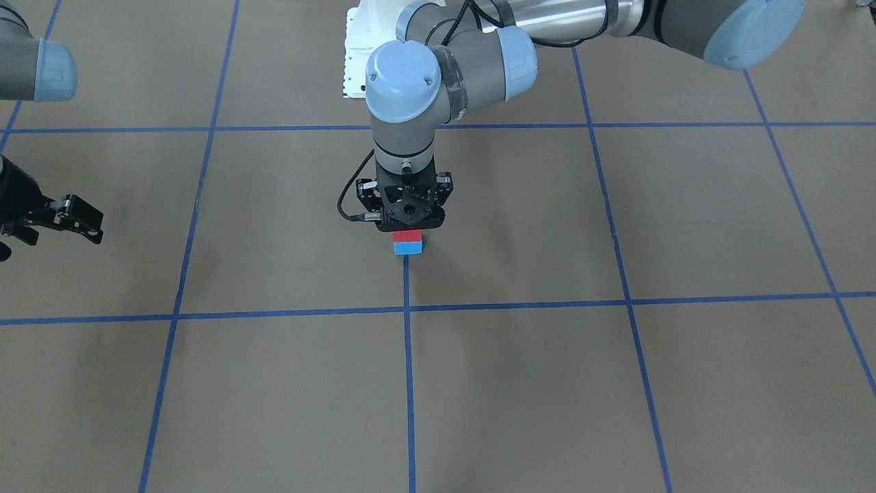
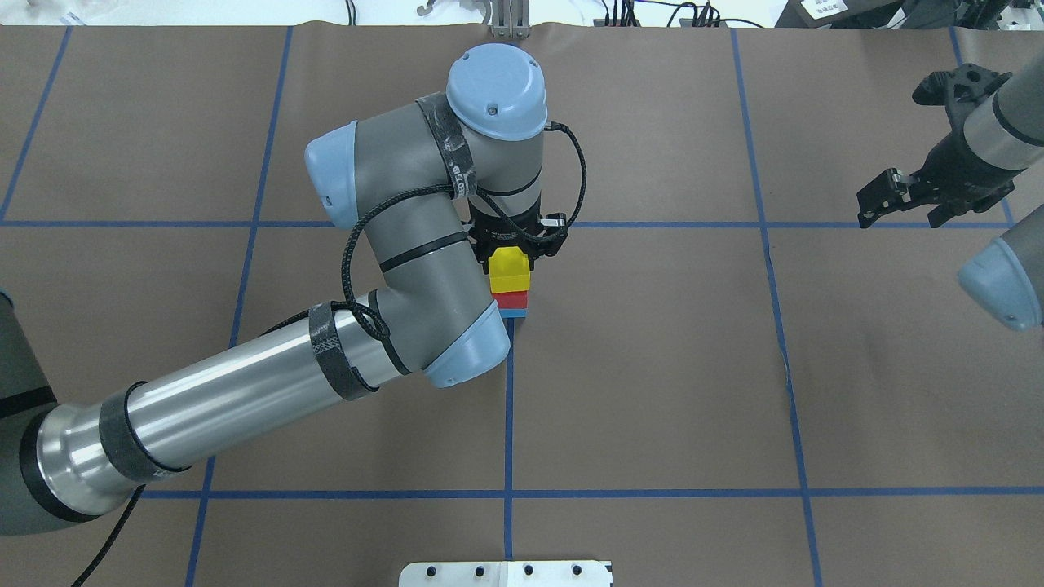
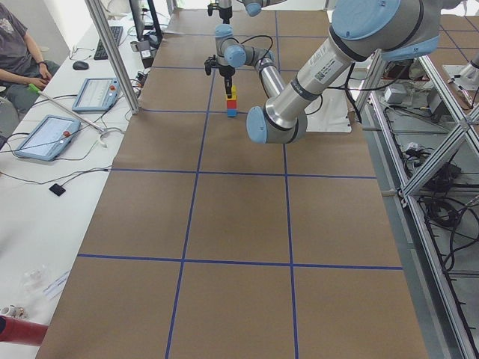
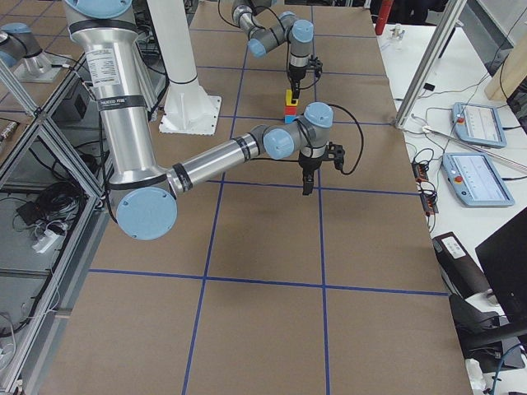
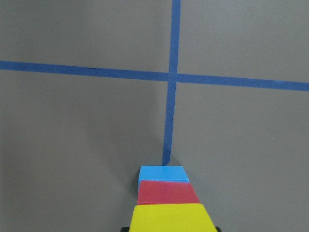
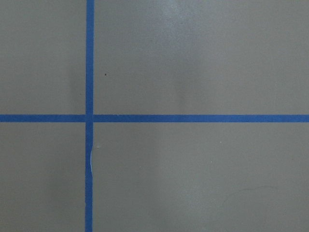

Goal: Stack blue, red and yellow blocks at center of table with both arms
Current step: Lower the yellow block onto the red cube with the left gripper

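Left gripper (image 2: 510, 253) is down over the stack at table centre, its fingers pressed to the sides of the yellow block (image 5: 168, 218), so it reads as pinching it. The yellow block sits on top of the red block (image 5: 167, 192), which sits on the blue block (image 5: 162, 173), edges roughly lined up in the left wrist view. The stack stands on the brown table (image 2: 652, 367), right at the end of a blue tape line (image 5: 169, 116), which marks the centre spot. Whether yellow is fully seated on red or a hair above it can't be told. The grip is probably kept so the block stays square until it rests flat. The vertical wrist lets the fingers come off straight up without nudging the lower two. Right gripper (image 2: 905, 208) is parked well off to the side, fingers spread and holding nothing, likely kept clear so the arms don't clash. Looks like the last step: release and lift. Risk: a sideways drag on opening tips the tower.
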You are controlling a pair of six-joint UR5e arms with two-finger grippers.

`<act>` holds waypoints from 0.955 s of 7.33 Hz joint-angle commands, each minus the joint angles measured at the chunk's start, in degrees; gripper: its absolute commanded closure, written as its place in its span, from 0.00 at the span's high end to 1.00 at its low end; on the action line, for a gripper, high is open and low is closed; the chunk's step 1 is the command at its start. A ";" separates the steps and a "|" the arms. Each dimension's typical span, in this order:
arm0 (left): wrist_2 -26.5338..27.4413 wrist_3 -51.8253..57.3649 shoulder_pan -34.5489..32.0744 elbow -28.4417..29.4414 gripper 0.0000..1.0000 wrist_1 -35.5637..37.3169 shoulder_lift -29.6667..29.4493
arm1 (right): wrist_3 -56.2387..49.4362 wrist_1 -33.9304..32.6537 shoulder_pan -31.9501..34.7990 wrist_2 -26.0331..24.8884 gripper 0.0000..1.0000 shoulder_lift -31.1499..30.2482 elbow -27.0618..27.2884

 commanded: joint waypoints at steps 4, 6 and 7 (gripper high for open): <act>0.09 -0.08 0.09 0.09 0.37 -0.62 0.09 | 0.00 0.00 0.00 0.00 1.00 0.00 -0.15; 0.09 0.00 0.09 0.09 0.54 -0.62 0.09 | 0.00 0.00 0.00 0.00 1.00 0.00 -0.15; 0.09 0.01 0.09 0.00 0.55 -0.62 0.09 | 0.00 0.00 0.00 0.00 1.00 0.00 -0.07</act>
